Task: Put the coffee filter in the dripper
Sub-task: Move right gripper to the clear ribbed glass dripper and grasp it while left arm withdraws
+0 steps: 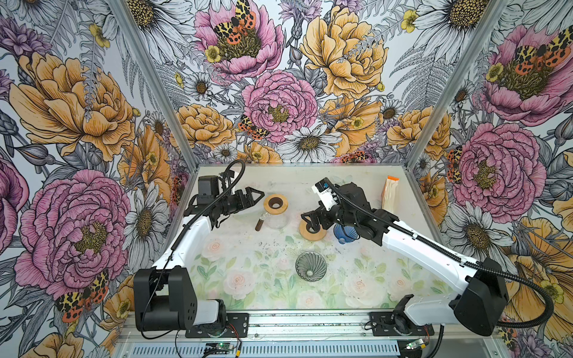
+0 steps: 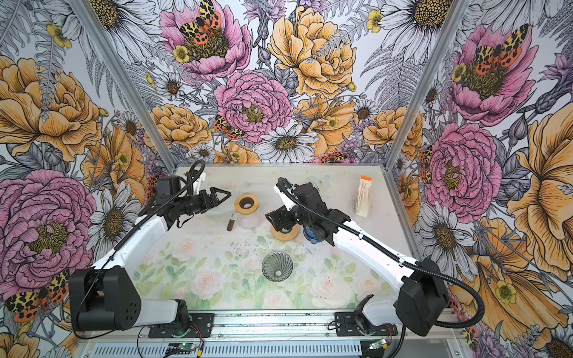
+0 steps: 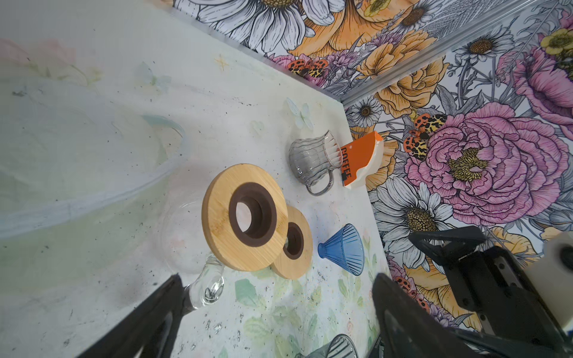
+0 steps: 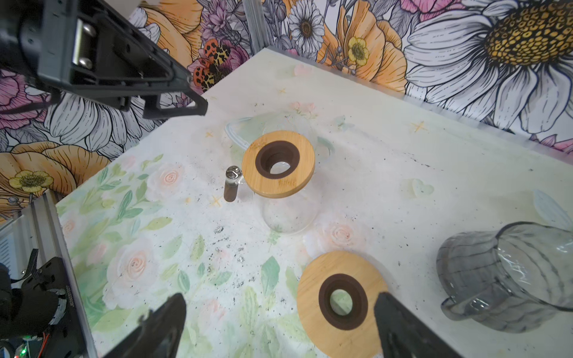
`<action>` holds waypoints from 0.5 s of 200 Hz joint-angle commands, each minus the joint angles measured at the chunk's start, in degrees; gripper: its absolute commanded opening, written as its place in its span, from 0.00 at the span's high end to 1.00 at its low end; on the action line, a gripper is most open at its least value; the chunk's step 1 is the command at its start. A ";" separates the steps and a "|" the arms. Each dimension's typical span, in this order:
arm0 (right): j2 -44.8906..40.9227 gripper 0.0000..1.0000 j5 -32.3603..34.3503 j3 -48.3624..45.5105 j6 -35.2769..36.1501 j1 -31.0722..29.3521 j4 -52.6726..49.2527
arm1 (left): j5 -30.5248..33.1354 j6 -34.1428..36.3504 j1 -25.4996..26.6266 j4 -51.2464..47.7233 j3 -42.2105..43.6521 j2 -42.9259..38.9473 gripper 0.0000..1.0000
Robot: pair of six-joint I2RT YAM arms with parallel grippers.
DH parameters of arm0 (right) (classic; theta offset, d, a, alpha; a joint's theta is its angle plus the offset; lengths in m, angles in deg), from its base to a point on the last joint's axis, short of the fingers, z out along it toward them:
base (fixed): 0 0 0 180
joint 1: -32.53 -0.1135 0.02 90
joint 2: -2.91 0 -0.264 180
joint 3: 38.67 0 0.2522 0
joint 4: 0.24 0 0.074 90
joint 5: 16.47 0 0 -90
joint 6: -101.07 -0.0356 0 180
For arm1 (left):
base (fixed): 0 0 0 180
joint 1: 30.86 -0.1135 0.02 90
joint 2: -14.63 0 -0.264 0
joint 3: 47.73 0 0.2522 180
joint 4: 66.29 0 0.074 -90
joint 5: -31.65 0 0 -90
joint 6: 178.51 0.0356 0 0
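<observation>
**Both pincers empty, filter packet behind my right arm**

My left pincer (image 3: 278,277) and my right pincer (image 4: 280,296) both stand spread wide, with nothing between the fingers. The coffee filters are in an orange-topped filter packet (image 1: 391,193) that stands on end at the far right of the worktop (image 1: 248,279), close by the right wall, its long axis running up and down. I can see no filter out of it. My right pincer hovers over a loose wooden ring (image 1: 312,231) near the middle and faces left, so the packet lies behind it and to the right, on the far side of my own forearm. My left pincer is well apart from the packet, beyond a glass carafe (image 1: 275,214). I judge the right arm the nearer one, though it would have to turn round to reach. A grey ribbed dripper (image 1: 311,266) sits open side up toward the front, apart from everything, and a blue dripper (image 1: 344,233) lies half hidden under my right arm
</observation>
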 commanded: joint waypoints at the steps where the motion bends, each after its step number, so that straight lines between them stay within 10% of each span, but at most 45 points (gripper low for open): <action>1: 1.10 0.05 -0.79 2.99 0.23 -0.37 -8.93 | 3.55 7.11 1.23 -3.17 -0.24 -5.02 0.03; 100: 1.91 0.05 -0.30 1.11 0.07 -0.37 -16.15 | 9.72 25.68 9.21 -5.86 11.93 -23.21 0.01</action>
